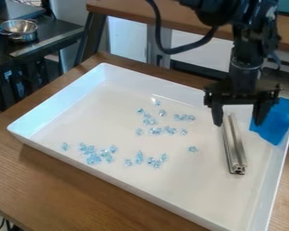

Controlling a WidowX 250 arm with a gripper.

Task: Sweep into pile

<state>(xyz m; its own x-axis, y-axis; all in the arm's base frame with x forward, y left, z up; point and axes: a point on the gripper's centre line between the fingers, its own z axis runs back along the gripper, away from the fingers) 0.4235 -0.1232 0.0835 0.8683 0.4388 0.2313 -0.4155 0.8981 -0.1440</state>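
Careful with the blue crystals (94,159) lying loose across the white tray (56,106): could scatter if swept too hard. Easy to miss strays near the metal bar (234,144). With a wide-spread gripper (238,124) above, might pinch off-centre, or snag the blue cloth (277,119).

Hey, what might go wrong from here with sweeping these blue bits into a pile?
The open gripper could close on the metal bar off-centre, letting it twist during a sweep. One finger looks close to the blue cloth at the tray's edge, so it might snag. The blue pieces lie in loose, separate clusters, so a narrow bar may leave stragglers, like the lone piece nearest it.
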